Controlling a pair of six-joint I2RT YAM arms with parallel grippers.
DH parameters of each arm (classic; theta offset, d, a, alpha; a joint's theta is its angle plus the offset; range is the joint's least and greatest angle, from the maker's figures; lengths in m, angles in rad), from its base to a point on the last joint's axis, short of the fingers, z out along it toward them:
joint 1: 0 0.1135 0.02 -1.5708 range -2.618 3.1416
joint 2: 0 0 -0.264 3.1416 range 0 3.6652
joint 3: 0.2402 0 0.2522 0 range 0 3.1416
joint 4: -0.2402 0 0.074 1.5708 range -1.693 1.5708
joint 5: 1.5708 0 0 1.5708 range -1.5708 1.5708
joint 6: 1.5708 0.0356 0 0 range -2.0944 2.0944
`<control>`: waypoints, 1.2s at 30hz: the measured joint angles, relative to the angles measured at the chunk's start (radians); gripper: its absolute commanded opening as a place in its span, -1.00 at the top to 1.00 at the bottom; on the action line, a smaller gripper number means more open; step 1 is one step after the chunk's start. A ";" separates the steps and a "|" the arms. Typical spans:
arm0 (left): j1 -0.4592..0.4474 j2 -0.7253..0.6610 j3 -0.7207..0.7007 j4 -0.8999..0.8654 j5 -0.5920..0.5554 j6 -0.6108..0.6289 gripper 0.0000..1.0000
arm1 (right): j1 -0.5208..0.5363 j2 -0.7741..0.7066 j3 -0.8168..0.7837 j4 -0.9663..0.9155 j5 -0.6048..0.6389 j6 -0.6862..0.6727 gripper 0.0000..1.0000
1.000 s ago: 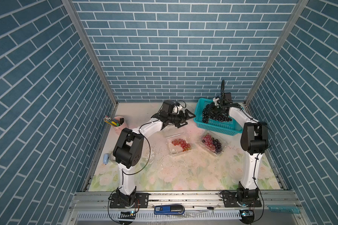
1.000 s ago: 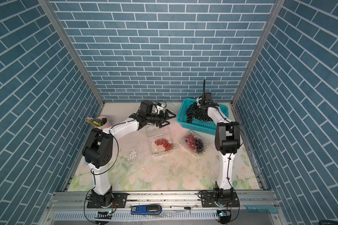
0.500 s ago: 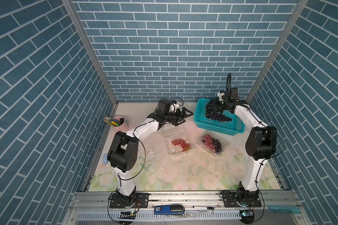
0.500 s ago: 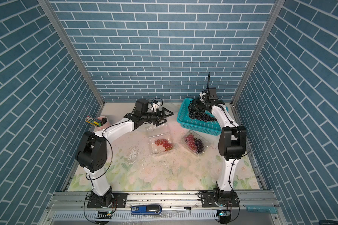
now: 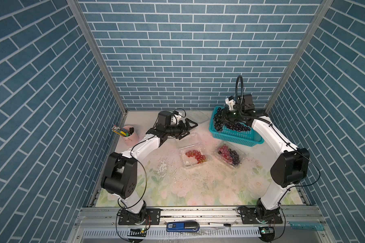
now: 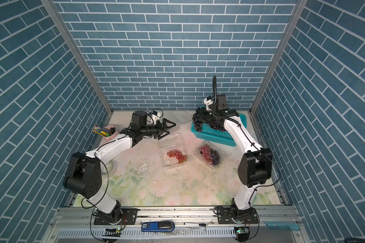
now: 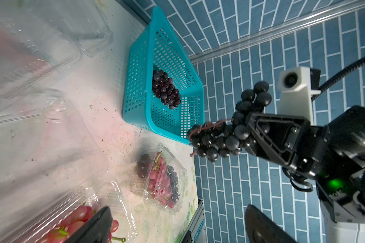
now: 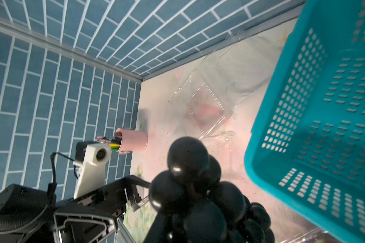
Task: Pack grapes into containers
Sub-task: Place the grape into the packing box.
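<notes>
My right gripper (image 5: 221,118) is shut on a bunch of dark grapes (image 7: 223,134), held in the air over the teal basket's left corner. In the right wrist view these grapes (image 8: 194,189) hide the fingers. A second dark bunch (image 5: 237,126) lies in the basket. Of the three clear containers, one (image 5: 182,162) lies open with red grapes, one (image 5: 241,156) holds red and dark grapes, and one (image 5: 200,117) at the back is empty. My left gripper (image 5: 190,128) hangs open above the open container's lid, holding nothing.
The teal perforated basket (image 5: 236,138) stands at the back right. A pink pen cup (image 5: 131,136) stands by the left wall. Crumbs and wet smears mark the floral mat (image 5: 177,185) in the middle. Brick walls close in three sides.
The right gripper has risen out of the basket with the dark bunch, which now hangs over the basket's left corner. The left gripper has drifted slightly left and stays open.
</notes>
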 measured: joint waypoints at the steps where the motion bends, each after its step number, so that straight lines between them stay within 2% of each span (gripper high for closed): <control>1: 0.008 -0.018 -0.024 0.011 0.000 -0.006 -0.99 | 0.019 -0.014 -0.023 0.002 0.000 0.000 0.46; 10: 0.110 -0.224 -0.272 0.061 0.004 -0.037 -0.99 | 0.209 -0.070 -0.232 0.066 0.021 0.002 0.46; 14: 0.156 -0.291 -0.352 0.067 0.006 -0.041 -0.99 | 0.277 -0.060 -0.277 0.092 0.034 0.002 0.46; 18: 0.164 -0.323 -0.409 0.081 0.015 -0.050 -0.99 | 0.324 -0.027 -0.279 0.129 0.045 0.002 0.46; 36: 0.169 -0.351 -0.468 0.094 0.019 -0.056 -0.99 | 0.419 0.121 -0.279 0.140 0.117 -0.026 0.43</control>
